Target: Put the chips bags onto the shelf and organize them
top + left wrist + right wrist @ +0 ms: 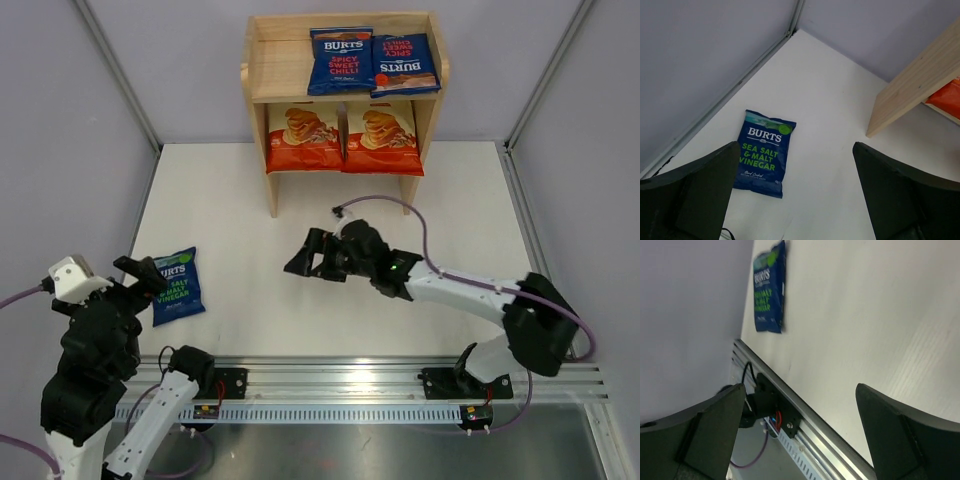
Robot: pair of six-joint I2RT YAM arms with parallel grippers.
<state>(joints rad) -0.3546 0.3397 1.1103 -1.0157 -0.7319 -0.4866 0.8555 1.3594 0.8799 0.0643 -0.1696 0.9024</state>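
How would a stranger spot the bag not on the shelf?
From the wooden shelf at the far edge, look to the near left of the table, by the left hand. The bag lies flat there alone, the only one lettered in green: Sea Salt & Malt Vinegar.

Overhead plus wrist views, sharing vinegar bag (764, 153)

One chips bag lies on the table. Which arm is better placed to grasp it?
Left, probably. The left end effector is open beside the Sea Salt & Malt Vinegar bag; the right end effector hovers much farther away.
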